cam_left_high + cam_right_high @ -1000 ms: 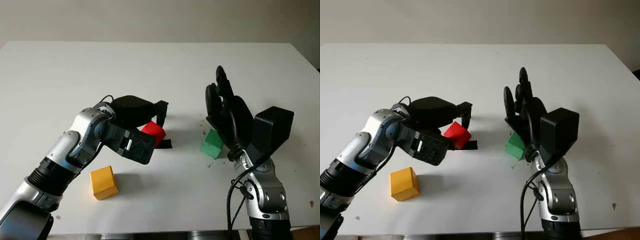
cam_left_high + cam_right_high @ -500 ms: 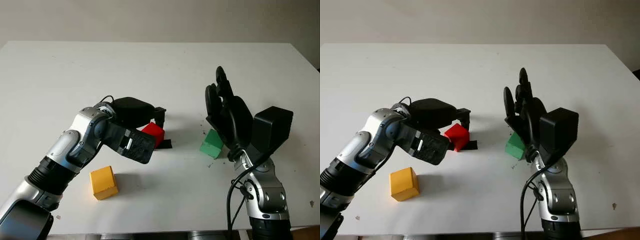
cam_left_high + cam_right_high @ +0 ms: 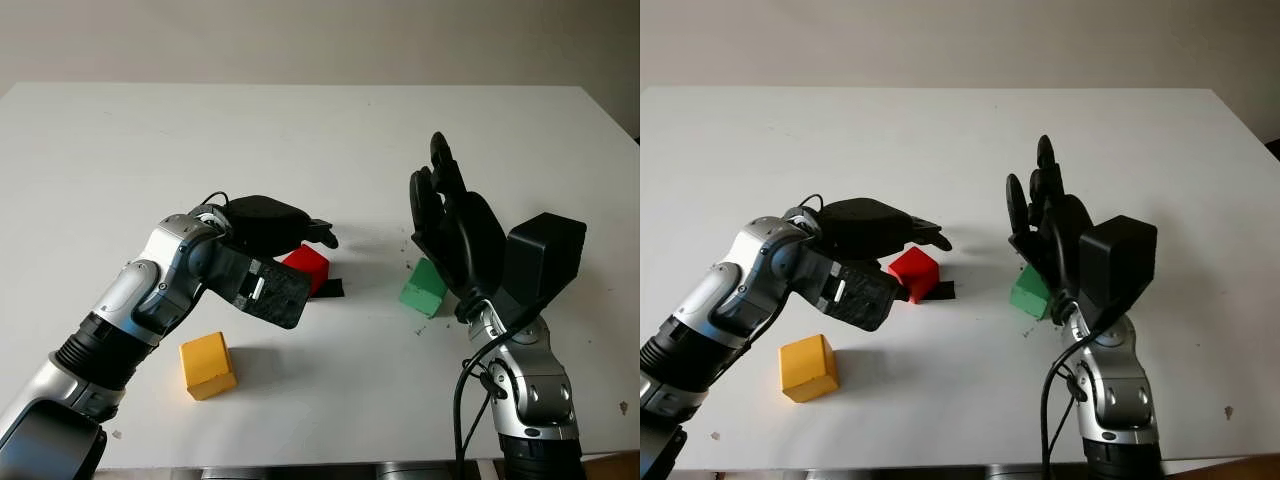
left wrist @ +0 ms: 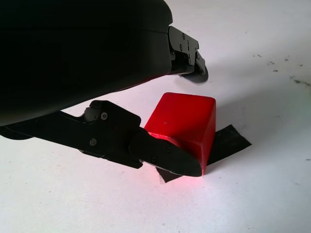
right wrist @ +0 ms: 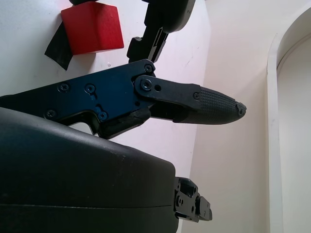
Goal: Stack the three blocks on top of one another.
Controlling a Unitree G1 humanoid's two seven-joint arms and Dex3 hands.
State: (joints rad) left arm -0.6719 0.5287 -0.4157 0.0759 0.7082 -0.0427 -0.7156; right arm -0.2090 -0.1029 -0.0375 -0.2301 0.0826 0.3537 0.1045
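Left hand (image 3: 290, 245) open over red block (image 3: 307, 266); right hand (image 3: 450, 225) open above green block (image 3: 424, 287). Yellow block (image 3: 207, 364) at seven o'clock. Blocks likely light, rigid; grip opposite flat faces.

A bright red block (image 3: 308, 266) sits just under the black left hand (image 3: 268, 226), on a small strip of black tape (image 4: 227, 142) that shows beyond the hand's fingertips. A green block (image 3: 424, 286) lies just beside the black right hand (image 3: 452, 228), on the side facing the left hand. A yellow block (image 3: 207, 365) lies near the left arm's silver-grey forearm (image 3: 150, 290), nearer the camera than the left hand. The table (image 3: 300, 140) under both hands is plain white
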